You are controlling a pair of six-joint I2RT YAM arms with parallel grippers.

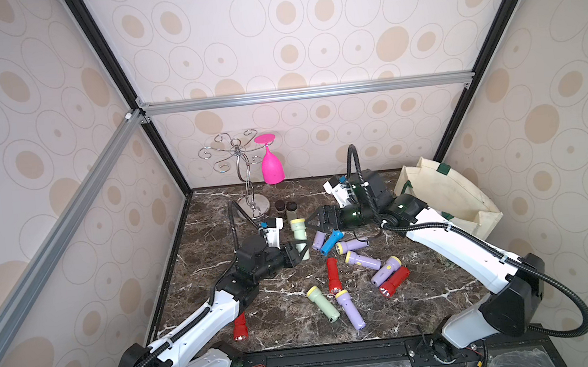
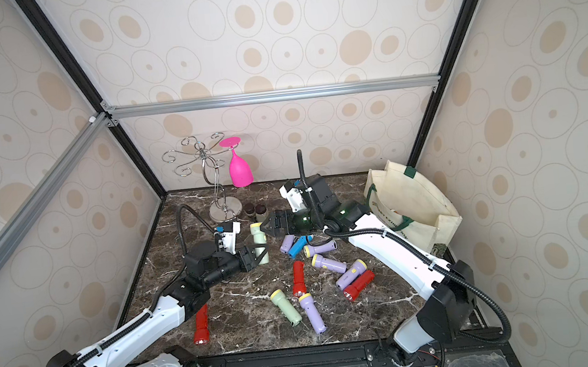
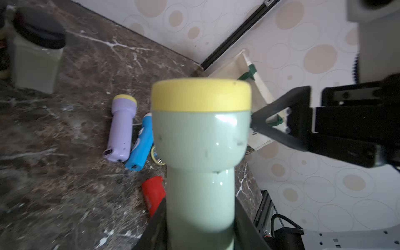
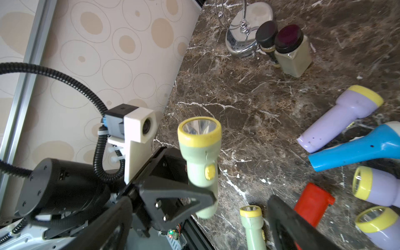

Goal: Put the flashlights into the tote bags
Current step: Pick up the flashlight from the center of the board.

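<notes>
My left gripper (image 1: 297, 252) (image 3: 200, 236) is shut on the handle of a pale green flashlight (image 1: 299, 233) (image 3: 201, 134) with a yellow-ringed head, held off the marble table. My right gripper (image 1: 313, 223) (image 4: 200, 201) stands open with nothing between its fingers, close beside that flashlight's head (image 4: 199, 132). Below it lie a lilac flashlight (image 1: 318, 240) and a blue one (image 1: 331, 241). Several more lilac, red and green flashlights (image 1: 362, 260) are scattered across the middle of the table. The cream tote bag (image 1: 447, 191) (image 2: 411, 195) with green handles stands open at the back right.
A chrome wire glass rack (image 1: 246, 181) with a pink glass (image 1: 271, 164) hanging from it stands at the back left. Two dark-capped jars (image 1: 286, 209) sit beside its base. A red flashlight (image 1: 240, 327) lies partly under my left arm.
</notes>
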